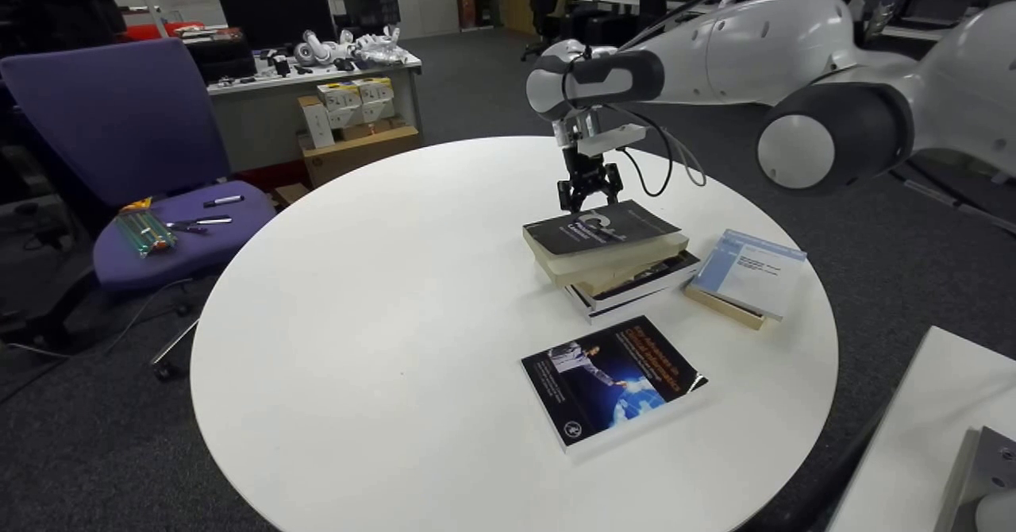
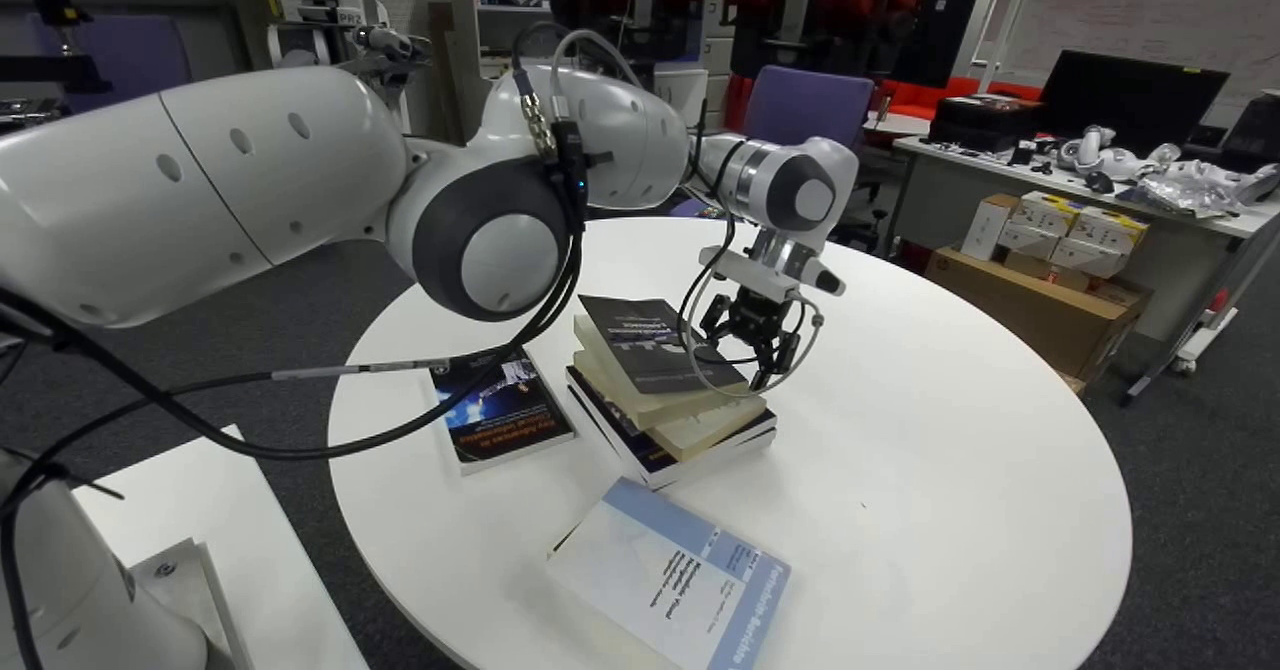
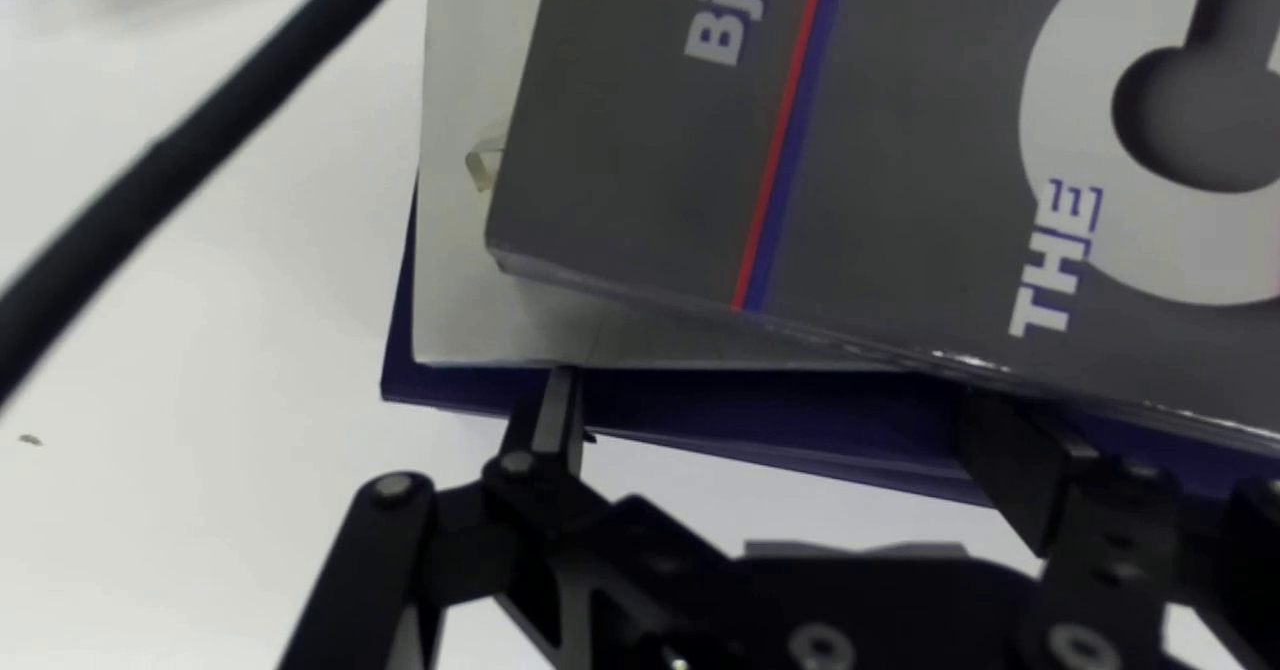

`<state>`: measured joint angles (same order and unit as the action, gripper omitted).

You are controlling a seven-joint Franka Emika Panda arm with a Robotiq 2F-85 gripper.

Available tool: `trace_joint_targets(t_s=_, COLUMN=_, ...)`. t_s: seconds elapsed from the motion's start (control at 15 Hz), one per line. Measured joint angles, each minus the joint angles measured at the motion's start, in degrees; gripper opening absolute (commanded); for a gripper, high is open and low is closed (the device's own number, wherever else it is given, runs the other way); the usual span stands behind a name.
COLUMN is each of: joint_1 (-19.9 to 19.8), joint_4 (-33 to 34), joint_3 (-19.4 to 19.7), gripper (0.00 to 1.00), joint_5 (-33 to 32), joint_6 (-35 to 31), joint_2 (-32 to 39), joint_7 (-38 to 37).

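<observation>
My gripper is open, fingers wide apart, at one edge of a book stack. It also shows in both exterior views. A dark grey book tops the stack, askew and tilted. A cream-paged book lies beneath it, above a dark blue book. In the wrist view, the fingertips reach over the dark blue book and their ends are hidden under the upper books' edges. I cannot tell whether they touch. Nothing is seen gripped between the fingers.
The stack stands on a round white table. A black book with a blue picture and a light blue and white book lie beside it. A purple chair stands near the table. A cable crosses the wrist view.
</observation>
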<state>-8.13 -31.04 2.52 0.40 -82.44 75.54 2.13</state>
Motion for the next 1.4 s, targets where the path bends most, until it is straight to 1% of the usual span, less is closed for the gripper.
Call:
trace_joint_targets(t_s=0.2, joint_1=1.1, joint_4=0.5, joint_3=1.7, gripper=1.0, joint_5=-2.6, joint_6=-1.0, joint_2=0.0, joint_7=0.1)
trace_joint_targets(t_s=0.47, joint_1=3.2, joint_4=1.7, joint_3=3.1, gripper=1.0, joint_5=-6.3, joint_6=-7.4, joint_2=0.0, joint_7=0.9)
trace_joint_targets(t_s=0.67, joint_1=5.2, joint_4=3.2, joint_3=3.4, gripper=1.0, joint_5=-7.5, joint_6=-10.8, joint_2=0.0, joint_7=0.9)
trace_joint_targets(t_s=0.87, joint_1=7.5, joint_4=6.8, joint_3=3.3, gripper=1.0, joint_5=-7.6, joint_6=-11.6, joint_2=0.5, joint_7=1.3)
trace_joint_targets(t_s=1.13, joint_1=11.1, joint_4=8.6, joint_3=2.7, gripper=1.0, joint_5=-7.5, joint_6=-15.4, joint_2=0.2, joint_7=3.0)
trace_joint_targets(t_s=1.4, joint_1=13.4, joint_4=9.5, joint_3=-0.2, gripper=1.0, joint_5=-6.4, joint_6=-15.3, joint_2=0.1, joint_7=5.5)
